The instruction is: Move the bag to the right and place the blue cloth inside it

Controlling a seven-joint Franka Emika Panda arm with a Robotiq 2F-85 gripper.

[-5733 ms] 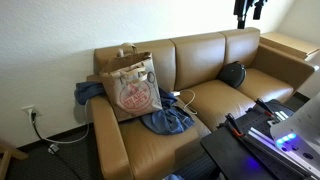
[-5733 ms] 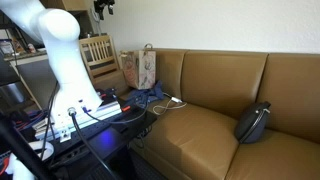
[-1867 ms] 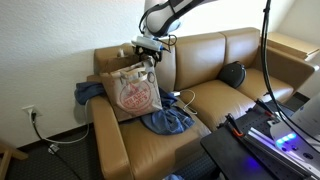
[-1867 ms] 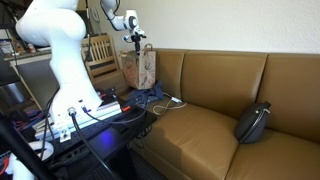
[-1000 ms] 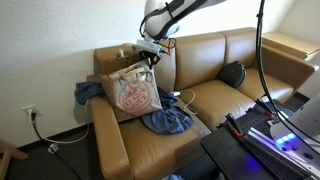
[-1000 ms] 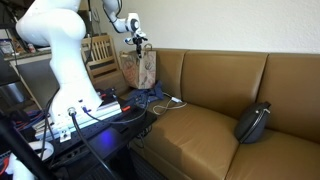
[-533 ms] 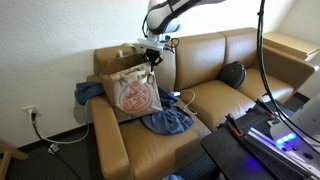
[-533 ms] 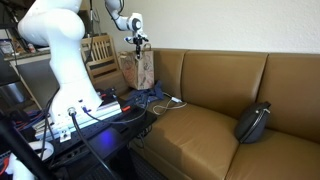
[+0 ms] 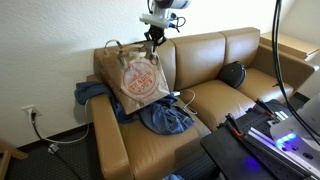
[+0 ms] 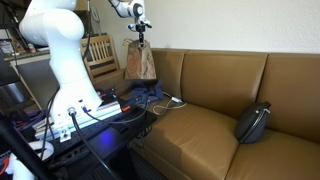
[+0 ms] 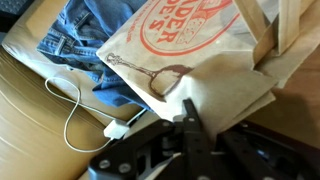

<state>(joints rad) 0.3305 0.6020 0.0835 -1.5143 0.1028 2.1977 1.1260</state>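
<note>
The bag hangs tilted over the armrest end of the sofa, with its round red-and-white print facing the room. In the other exterior view it shows edge-on against the wall. The gripper comes down from above, and its jaws are pinched narrow on the bag's paper at the top edge (the same grip shows in an exterior view). Whether the bag's lower corner touches anything beneath it cannot be told.

The blue cloth lies bunched on the seat just below and beside the bag, and one fold spills onto the armrest behind it. In the wrist view the cloth sits next to the printed paper. A thin white cable curls on the leather just beside the cloth.

A dark round case rests at the sofa's far end, well apart from the bag.
</note>
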